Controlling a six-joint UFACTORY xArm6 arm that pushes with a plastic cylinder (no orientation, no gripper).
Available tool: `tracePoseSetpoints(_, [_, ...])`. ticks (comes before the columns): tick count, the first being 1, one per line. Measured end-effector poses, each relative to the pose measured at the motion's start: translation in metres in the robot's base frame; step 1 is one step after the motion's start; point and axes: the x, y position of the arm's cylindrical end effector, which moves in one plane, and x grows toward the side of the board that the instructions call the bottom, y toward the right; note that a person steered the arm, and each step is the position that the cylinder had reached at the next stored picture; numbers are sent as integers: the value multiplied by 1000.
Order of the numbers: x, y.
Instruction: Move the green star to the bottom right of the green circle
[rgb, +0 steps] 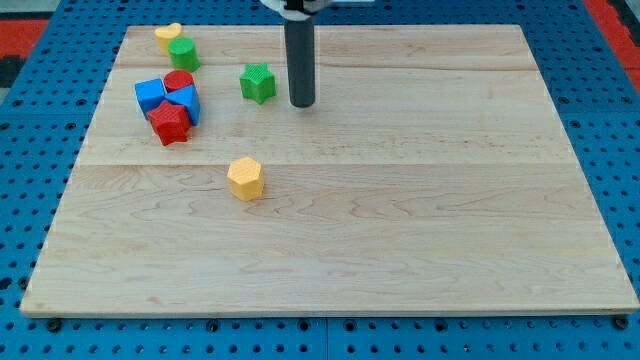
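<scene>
The green star (258, 82) lies on the wooden board in the upper left part of the view. The green circle (184, 53) sits further to the upper left, touching a yellow block (168, 37) behind it. My tip (302, 103) stands on the board just right of the green star, a small gap apart from it. The rod rises straight up out of the view's top.
A cluster of a blue cube (150, 95), a red circle (179, 81), another blue block (187, 102) and a red star (170, 123) lies left of the green star. A yellow hexagon (245, 178) sits below it. The wooden board (400, 220) rests on a blue pegboard.
</scene>
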Motion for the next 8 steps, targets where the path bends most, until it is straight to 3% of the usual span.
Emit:
tracePoseSetpoints(2, [-33, -76])
tracePoseSetpoints(3, [-17, -61])
tracePoseSetpoints(5, [-37, -139])
tracePoseSetpoints(6, [-44, -130])
tracePoseSetpoints(7, [-33, -84])
tracePoseSetpoints(8, [36, -30])
